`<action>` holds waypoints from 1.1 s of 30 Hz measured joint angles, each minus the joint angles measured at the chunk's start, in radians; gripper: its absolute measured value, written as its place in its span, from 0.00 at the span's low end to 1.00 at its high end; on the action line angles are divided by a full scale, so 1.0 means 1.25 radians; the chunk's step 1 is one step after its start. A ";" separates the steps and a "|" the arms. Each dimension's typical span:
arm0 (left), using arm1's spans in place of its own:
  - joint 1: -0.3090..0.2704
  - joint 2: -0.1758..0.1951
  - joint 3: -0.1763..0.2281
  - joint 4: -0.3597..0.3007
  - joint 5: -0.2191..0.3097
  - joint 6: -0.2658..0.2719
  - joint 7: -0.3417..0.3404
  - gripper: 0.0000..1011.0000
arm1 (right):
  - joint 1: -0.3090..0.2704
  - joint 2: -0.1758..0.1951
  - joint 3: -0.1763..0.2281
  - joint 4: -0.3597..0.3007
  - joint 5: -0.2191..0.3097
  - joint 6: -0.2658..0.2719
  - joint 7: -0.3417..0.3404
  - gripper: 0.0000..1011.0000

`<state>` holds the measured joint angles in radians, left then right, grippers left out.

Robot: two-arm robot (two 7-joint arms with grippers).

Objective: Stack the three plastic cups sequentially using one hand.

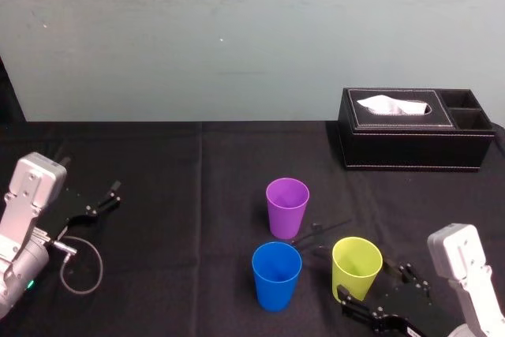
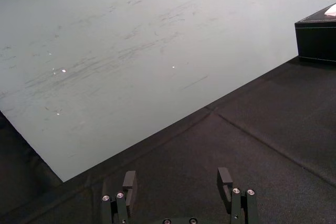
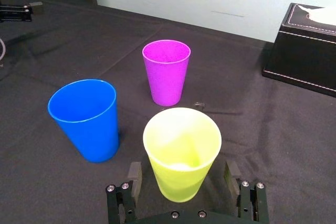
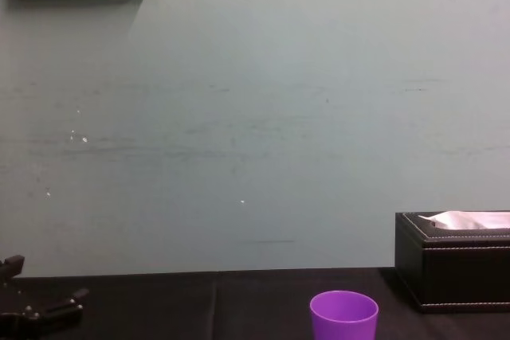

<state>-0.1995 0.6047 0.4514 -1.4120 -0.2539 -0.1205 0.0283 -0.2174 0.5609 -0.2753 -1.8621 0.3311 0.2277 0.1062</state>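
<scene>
Three cups stand upright and apart on the black cloth. The purple cup [image 1: 286, 207] [image 3: 166, 72] [image 4: 343, 316] is farthest from me. The blue cup [image 1: 276, 275] [image 3: 86, 119] is in front of it, and the yellow-green cup [image 1: 356, 267] [image 3: 182, 153] stands to the blue one's right. My right gripper [image 1: 377, 290] [image 3: 182, 177] is open around the lower part of the yellow-green cup, one finger on each side with a small gap to the cup wall. My left gripper [image 1: 106, 195] [image 2: 177, 182] is parked far left, open and holding nothing.
A black tissue box [image 1: 414, 128] [image 3: 310, 45] [image 4: 454, 264] with side compartments stands at the back right near the wall. A grey cable loop [image 1: 83, 266] lies by the left arm. Black cloth covers the table up to the pale wall.
</scene>
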 joint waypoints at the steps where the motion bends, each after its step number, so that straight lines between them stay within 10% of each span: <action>1: 0.000 0.000 0.000 0.000 0.000 0.000 0.000 0.99 | 0.003 -0.003 0.000 0.002 -0.001 0.002 0.000 0.99; 33: 0.000 0.000 0.000 0.000 0.000 0.000 0.000 0.99 | 0.089 -0.087 -0.011 0.090 -0.077 0.051 0.047 0.99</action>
<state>-0.1995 0.6047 0.4514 -1.4120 -0.2539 -0.1205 0.0283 -0.1066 0.4516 -0.2895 -1.7493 0.2352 0.2908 0.1649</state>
